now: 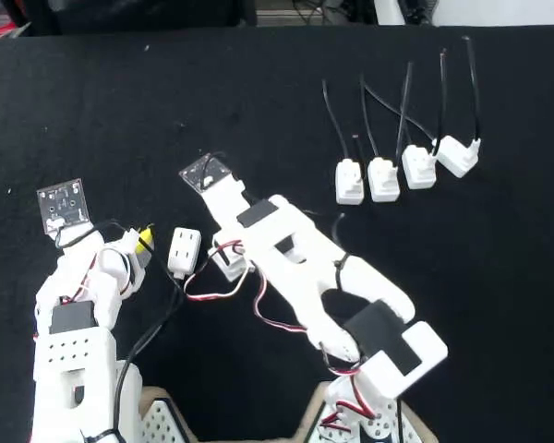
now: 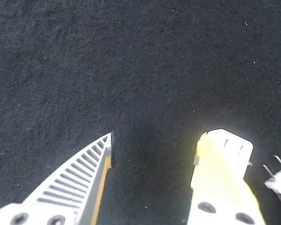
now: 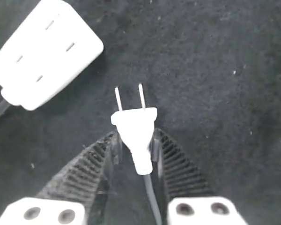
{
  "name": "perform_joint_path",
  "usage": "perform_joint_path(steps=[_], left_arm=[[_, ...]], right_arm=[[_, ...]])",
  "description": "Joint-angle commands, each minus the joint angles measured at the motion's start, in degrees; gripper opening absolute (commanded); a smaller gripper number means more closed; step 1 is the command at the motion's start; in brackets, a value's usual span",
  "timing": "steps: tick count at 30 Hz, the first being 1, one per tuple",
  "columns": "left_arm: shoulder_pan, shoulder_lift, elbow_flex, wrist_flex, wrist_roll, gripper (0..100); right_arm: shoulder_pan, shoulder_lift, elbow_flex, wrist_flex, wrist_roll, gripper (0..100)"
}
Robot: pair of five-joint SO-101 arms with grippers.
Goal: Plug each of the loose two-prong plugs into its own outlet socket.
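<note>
My right gripper is shut on a white two-prong plug, whose prongs point away from the wrist. The white outlet block lies on the black cloth just beyond and to one side of the prongs. In the high view this block sits between the two grippers, with the right gripper close on its right. My left gripper stands open over bare cloth just left of the block, its yellow finger nearest to it. Several more white plugs lie in a row at the back right.
The table is covered in black cloth. The block's dark cable runs toward the front edge between the arm bases. Thin black cords trail back from the row of plugs. Red and white wires hang under the right arm.
</note>
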Motion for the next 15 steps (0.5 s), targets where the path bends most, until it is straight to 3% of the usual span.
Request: perform_joint_path(steps=[1,8,15], left_arm=[[-0.22,-0.62,-0.92,0.18,0.26,29],[-0.22,-0.62,-1.19,0.18,0.26,29],[-0.22,-0.62,-1.36,0.26,0.26,29]], right_arm=[[-0.79,-5.49,-3.56,1.93,-0.26,12.4],[4.22,-3.56,-3.56,-2.90,1.41,12.3],[1.14,0.40,-3.38,-3.08,1.32,12.3]])
